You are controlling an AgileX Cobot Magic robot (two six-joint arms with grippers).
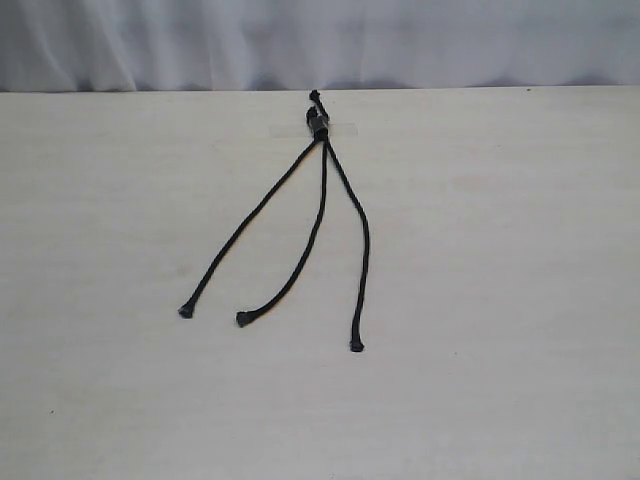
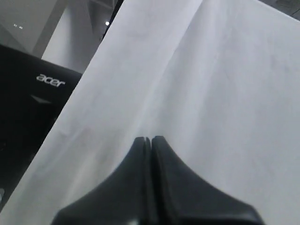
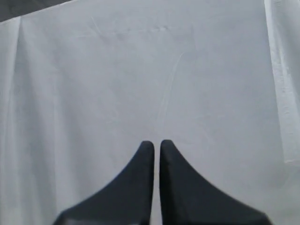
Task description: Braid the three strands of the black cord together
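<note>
At the 12 o'clock edge of the pale wood-grain table [image 1: 500, 300], the thin black three-strand cord [image 1: 320, 125] lies with its knotted end fixed, apparently under a strip of clear tape [image 1: 342, 128], presumably so that tension on a strand does not drag the whole cord. From the knot, the left strand [image 1: 252, 227] runs toward 7 o'clock, the middle strand [image 1: 320, 215] curves between 6 and 7 o'clock, and the right strand [image 1: 367, 245] runs toward 6 o'clock. The strands lie fanned, apart and uncrossed, leaving each knobby tip reachable; braiding has not begun. The left gripper [image 2: 151, 139] and right gripper [image 3: 157, 143] each face the white fabric backdrop [image 1: 150, 40], jaws pressed together, holding nothing.
</note>
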